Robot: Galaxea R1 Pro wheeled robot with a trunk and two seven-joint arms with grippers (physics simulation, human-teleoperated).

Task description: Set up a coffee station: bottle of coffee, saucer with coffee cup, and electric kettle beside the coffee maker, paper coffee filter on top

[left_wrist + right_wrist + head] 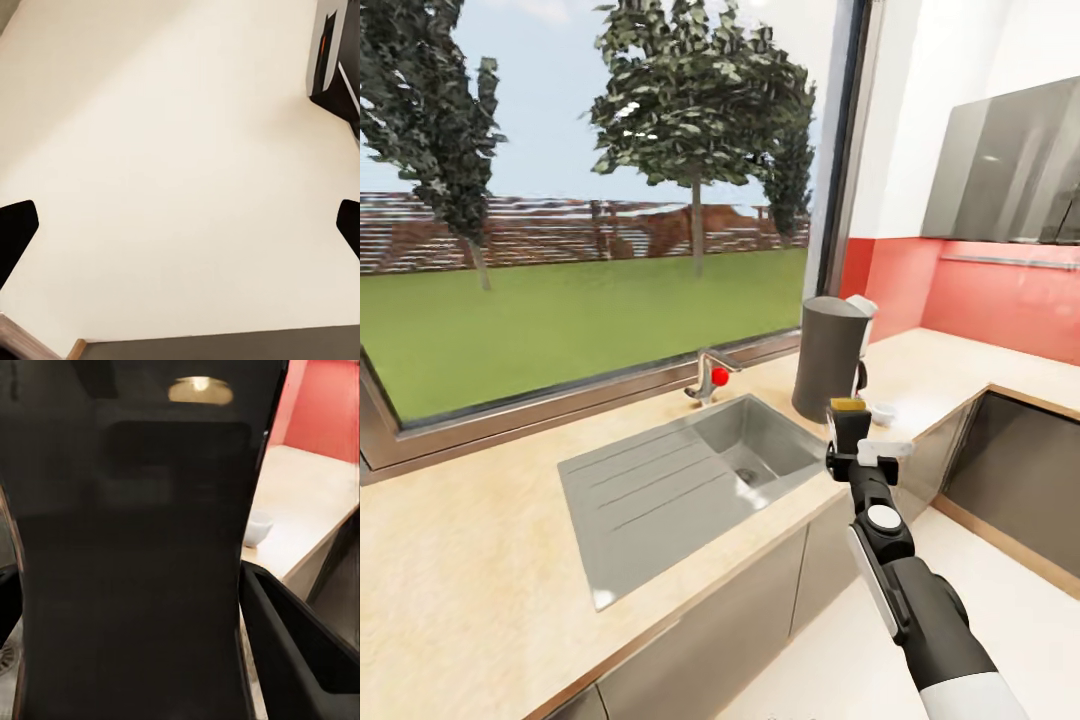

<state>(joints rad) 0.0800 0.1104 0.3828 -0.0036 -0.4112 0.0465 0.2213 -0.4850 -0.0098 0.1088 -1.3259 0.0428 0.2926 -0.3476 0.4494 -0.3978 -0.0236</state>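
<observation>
The right gripper (849, 425) was clamped on the bottle of coffee (848, 406), yellow cap up, held over the counter (480, 560) edge just beside the coffee maker (828, 357). Up close, the jar's dark body (135, 555) sat between the fingers (292, 637). It looked small, rigid and smooth, likely slippery, so a mid-body hold suited it. The left gripper (180, 225) hung spread wide over pale floor. A small white cup (257, 528) waited nearby.

A dark grey coffee maker (828, 355) is being shown on the beige wood-look kitchen countertop (470, 560). A yellow cap is being shown on the bottle of coffee (848, 408).
</observation>
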